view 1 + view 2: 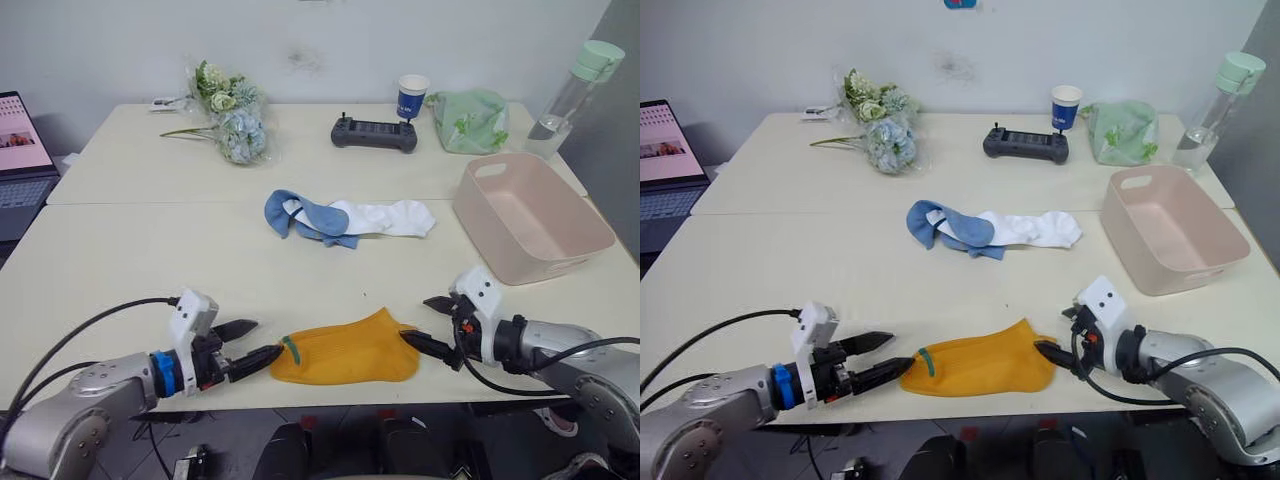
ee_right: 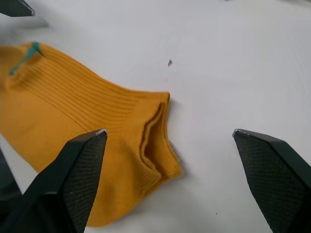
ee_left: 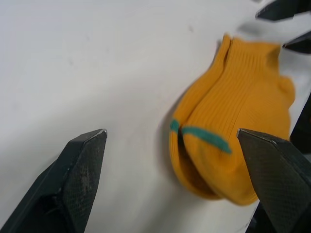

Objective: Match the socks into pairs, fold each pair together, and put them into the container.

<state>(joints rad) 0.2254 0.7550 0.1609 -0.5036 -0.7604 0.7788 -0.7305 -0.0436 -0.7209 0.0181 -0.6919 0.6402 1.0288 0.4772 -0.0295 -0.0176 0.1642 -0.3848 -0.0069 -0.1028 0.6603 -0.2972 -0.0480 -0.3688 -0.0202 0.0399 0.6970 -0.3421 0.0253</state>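
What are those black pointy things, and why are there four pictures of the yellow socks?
The black points are a robot's fingers. Its left gripper and right gripper are both open, one at each end of the orange socks, which lie stacked as a pair on the table. Nothing is held. Two pictures come from cameras in the robot's head, two from cameras on its wrists, looking along the fingers. Farther back lie blue socks and white socks, with a pink tub to the right.
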